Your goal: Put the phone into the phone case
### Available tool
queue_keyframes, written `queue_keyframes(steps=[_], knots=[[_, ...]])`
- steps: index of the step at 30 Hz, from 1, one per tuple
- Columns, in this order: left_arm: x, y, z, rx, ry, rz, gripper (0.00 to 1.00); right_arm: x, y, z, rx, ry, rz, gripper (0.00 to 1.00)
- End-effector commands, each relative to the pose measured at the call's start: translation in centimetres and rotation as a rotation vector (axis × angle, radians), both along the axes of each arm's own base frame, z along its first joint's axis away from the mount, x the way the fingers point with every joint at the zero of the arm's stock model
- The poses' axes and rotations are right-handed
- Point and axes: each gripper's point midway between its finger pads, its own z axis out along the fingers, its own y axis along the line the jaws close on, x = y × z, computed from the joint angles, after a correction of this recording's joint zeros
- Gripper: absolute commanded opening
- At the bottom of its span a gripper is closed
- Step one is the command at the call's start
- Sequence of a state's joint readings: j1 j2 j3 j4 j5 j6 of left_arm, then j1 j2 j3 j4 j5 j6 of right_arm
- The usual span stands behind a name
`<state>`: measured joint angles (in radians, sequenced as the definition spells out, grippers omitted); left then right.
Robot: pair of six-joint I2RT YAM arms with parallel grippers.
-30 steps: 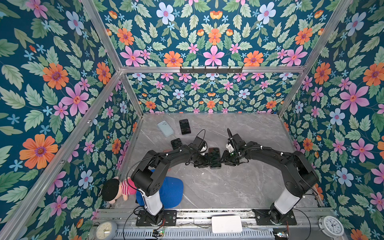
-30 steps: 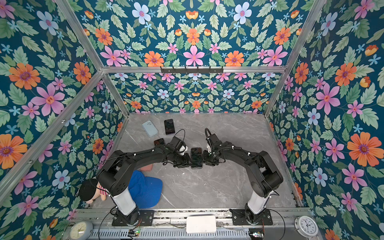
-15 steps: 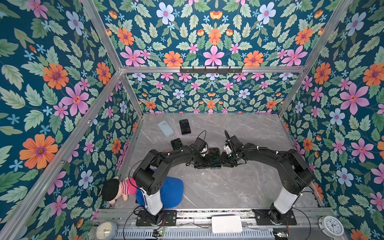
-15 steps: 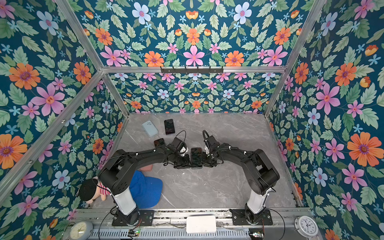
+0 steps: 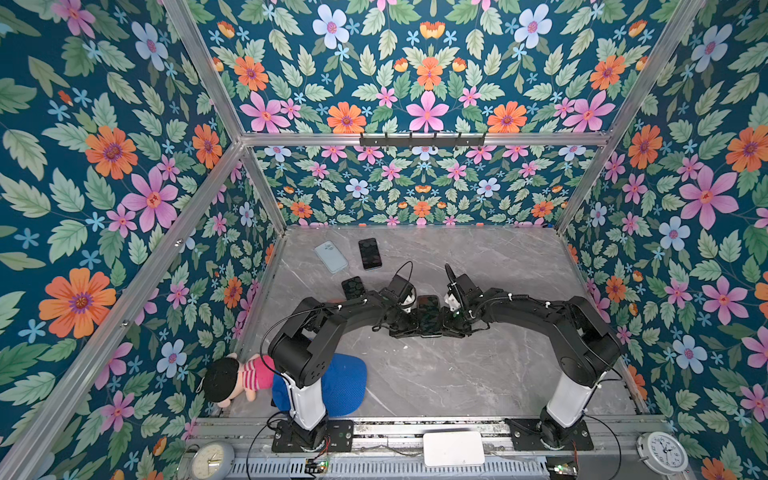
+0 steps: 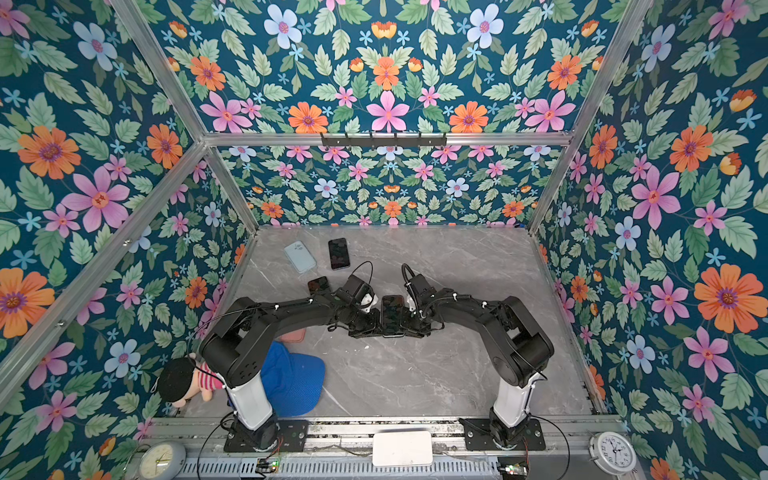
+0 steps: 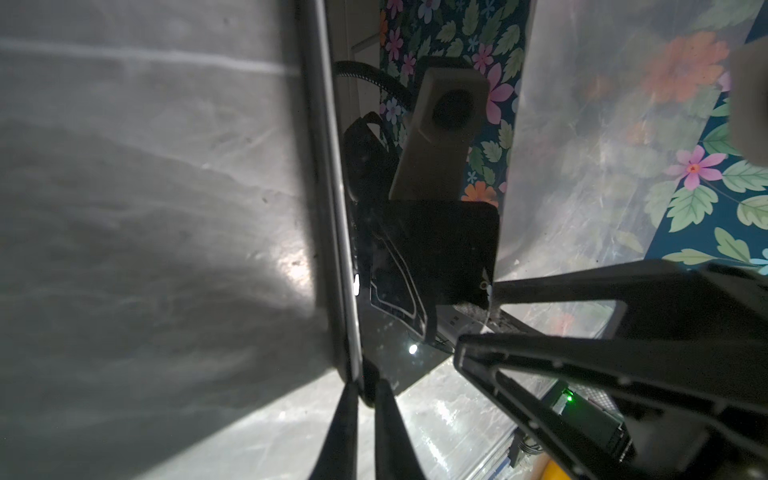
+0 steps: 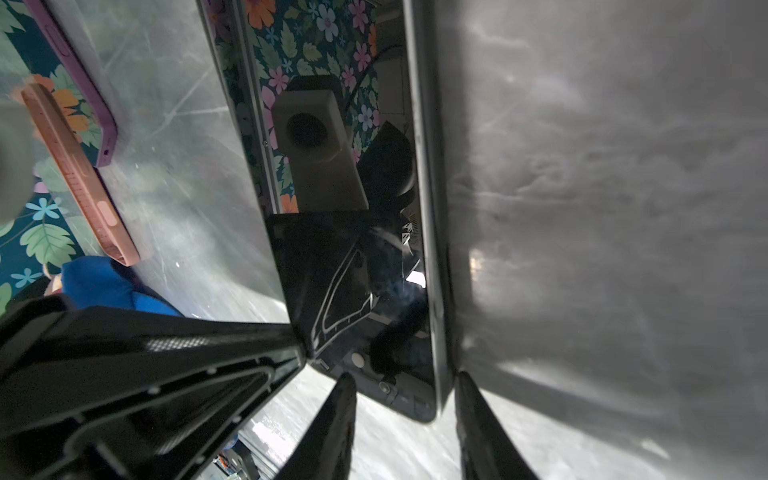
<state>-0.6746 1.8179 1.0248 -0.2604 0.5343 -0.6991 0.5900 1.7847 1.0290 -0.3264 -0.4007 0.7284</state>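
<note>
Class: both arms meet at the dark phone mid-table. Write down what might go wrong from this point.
1. The left tool pinches only a thin corner of the phone; the glossy slab may slip or pivot out.
2. The right tool straddles its other side, jaws apart, close to the left one; they may collide.
3. A second phone lies beside the left arm and may get nudged.
</note>
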Motion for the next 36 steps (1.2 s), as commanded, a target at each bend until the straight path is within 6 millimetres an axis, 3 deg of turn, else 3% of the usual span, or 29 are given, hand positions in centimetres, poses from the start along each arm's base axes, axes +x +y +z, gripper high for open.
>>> queue_keyframes(steps=[1,15,24,36], knots=[[-0.3,0.7,-1.2,0.045,0.004,-0.008,0.09,0.1,0.5,0.2,0.014,-0.002,0.004,0.40],[-0.2,1.7,-1.9,0.081,0.004,0.000,0.07,-0.1,0.8,0.1,-0.007,-0.008,0.022,0.40],[0.6,2.0,-0.1,0.097,-0.046,0.009,0.28,0.0,-1.0,1.1,-0.105,-0.046,0.031,0.40],[0.6,1.4,-0.4,0.052,-0.043,0.009,0.33,0.2,-0.6,1.3,-0.092,-0.051,0.038,0.40]])
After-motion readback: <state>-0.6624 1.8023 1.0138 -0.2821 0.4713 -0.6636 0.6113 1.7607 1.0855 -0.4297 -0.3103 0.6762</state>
